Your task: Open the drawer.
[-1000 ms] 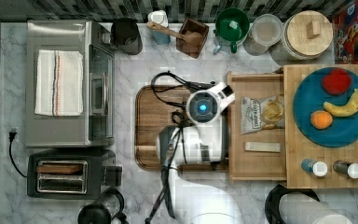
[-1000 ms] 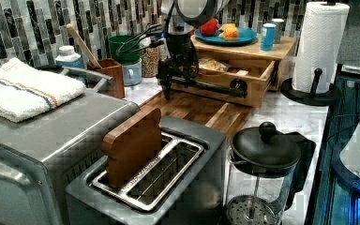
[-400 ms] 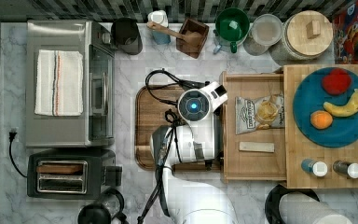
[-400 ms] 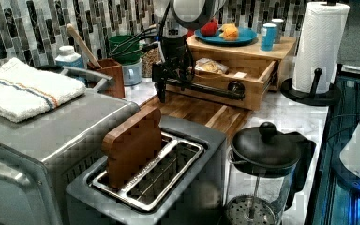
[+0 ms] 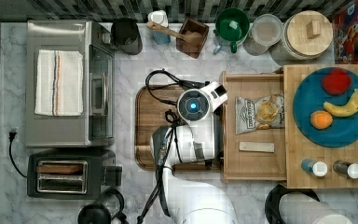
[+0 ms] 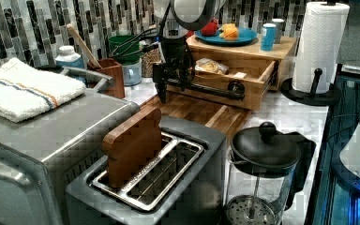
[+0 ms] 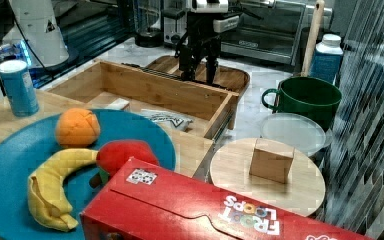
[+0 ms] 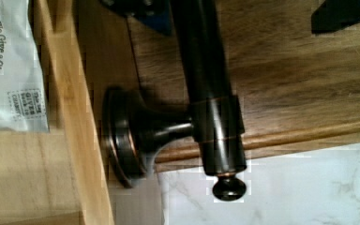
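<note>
The light wooden drawer [image 5: 254, 158] stands pulled out toward the top view's left, its shallow tray showing a chip bag [image 5: 259, 112] and a small pale bar [image 5: 256, 147]. Its long black bar handle [image 6: 201, 89] runs along the front, above the dark cutting board [image 5: 151, 126]. My gripper [image 6: 171, 91] hangs at the handle's far end in the left view, open, with the bar [image 8: 206, 93] between its fingers [image 8: 136, 14]. One finger is close to the bar; the other stands well off it. In the right view the gripper [image 7: 197, 72] points down just beyond the drawer front.
A blue plate [image 5: 307, 93] with fruit and two shakers sit on the wooden top over the drawer. A toaster oven [image 5: 65, 84] and toaster [image 5: 65, 175] line the top view's left. Mug [image 5: 232, 25], jars and cereal box stand at the back; a French press [image 6: 262, 159] and paper towel roll [image 6: 326, 42] are near.
Over the last second the drawer front and my gripper shifted toward the top view's left, widening the open tray. Since 0.4 s ago the drawer has hardly moved.
</note>
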Tool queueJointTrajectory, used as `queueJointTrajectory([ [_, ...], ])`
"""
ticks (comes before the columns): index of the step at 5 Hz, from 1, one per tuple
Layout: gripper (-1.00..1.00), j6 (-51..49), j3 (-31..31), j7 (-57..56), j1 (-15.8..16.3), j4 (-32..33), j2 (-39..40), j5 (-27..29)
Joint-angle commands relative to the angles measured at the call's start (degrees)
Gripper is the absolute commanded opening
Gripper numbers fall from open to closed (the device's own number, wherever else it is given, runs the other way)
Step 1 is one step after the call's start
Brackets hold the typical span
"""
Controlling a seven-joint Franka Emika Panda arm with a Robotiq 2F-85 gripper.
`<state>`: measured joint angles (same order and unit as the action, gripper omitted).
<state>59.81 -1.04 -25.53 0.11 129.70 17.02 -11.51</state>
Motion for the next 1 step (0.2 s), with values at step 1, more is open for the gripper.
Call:
queueJointTrajectory([
  [1, 1.0, 0.7, 4.8, 3.7, 5.9, -1.6, 0.3, 0.6],
])
